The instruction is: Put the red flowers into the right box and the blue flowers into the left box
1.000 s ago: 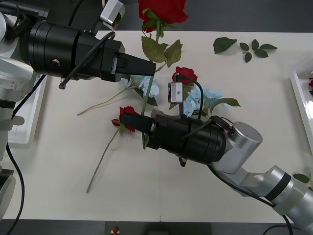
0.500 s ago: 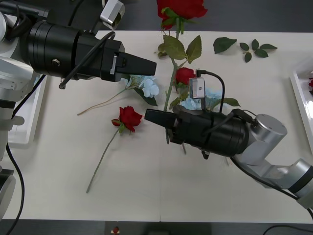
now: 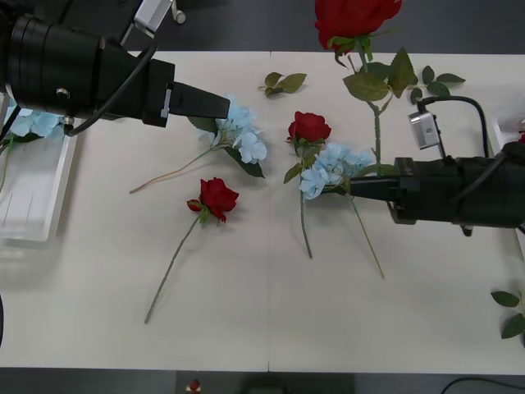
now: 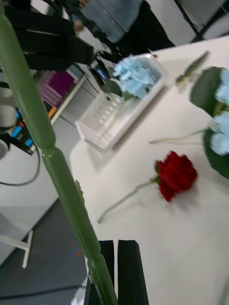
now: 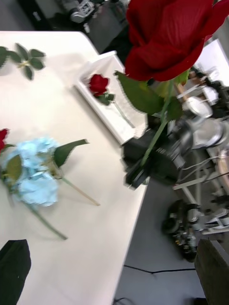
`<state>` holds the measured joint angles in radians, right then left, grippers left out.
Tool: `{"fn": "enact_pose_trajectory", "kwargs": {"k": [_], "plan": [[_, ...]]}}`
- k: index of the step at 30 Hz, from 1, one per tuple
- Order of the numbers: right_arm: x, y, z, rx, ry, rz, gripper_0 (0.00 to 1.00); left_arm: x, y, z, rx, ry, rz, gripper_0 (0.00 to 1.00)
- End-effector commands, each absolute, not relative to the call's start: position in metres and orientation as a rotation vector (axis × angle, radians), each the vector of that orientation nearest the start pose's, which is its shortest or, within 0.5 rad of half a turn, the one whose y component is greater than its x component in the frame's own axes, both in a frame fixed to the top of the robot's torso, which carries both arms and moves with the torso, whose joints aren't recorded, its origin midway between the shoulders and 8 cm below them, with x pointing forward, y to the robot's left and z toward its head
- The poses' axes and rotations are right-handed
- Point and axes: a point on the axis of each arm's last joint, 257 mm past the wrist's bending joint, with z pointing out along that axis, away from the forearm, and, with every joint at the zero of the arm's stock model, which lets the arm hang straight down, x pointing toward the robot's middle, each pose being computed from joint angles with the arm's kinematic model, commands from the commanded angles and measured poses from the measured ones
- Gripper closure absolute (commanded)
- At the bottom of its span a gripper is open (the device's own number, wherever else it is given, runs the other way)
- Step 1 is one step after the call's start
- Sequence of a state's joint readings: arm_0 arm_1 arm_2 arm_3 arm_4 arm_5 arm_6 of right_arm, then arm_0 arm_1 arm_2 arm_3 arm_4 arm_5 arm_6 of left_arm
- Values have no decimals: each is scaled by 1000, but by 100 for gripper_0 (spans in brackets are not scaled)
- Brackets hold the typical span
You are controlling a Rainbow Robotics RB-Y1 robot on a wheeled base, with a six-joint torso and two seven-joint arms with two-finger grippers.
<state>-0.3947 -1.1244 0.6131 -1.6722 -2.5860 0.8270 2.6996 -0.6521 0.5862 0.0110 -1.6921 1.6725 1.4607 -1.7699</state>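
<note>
I can't read any text, label or number from here. Nothing carries a legible brand or sign.

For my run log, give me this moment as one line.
right gripper: shut on red rose stem, bloom raised | left gripper: open, over blue flower | left box: one blue flower | table: two red roses

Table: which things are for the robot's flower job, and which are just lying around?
For the job:
red rose held by the right gripper
two red roses on the table
blue flowers
left box, right box
left gripper, open

Just lying about:
leaf sprigs
</note>
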Motion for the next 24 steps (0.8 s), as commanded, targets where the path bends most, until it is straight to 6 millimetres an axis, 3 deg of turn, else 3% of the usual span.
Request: {"fn": "enact_pose_trajectory", "kwargs": {"k": [1,3,4,8,10,11,13,15,16,24], "plan": [[424,-173,-127,-723,1926,1146,100,447,78,-14,1046,1879,-992,0],[433,-199,-130,-681,1979,1093,100,454,87,-19,1066,1880,-935,0],[441,-223,-134,-640,2025,1040,100,457,96,-24,1081,1892,-898,0],[460,-290,-142,-566,2111,868,100,469,115,-35,1102,1902,-831,0],[471,-339,-150,-505,2165,742,100,478,130,-42,1112,1912,-771,0],[474,-353,-151,-489,2180,707,100,480,134,-44,1111,1921,-761,0],[480,-401,-159,-430,2223,590,100,484,151,-54,1091,1980,-738,0],[481,-427,-163,-404,2248,523,100,485,159,-59,1075,2010,-733,0],[482,-450,-168,-388,2269,454,100,487,169,-65,1060,2045,-715,0],[478,-545,-175,-313,2334,167,100,487,215,-93,844,2259,-584,0]]}}
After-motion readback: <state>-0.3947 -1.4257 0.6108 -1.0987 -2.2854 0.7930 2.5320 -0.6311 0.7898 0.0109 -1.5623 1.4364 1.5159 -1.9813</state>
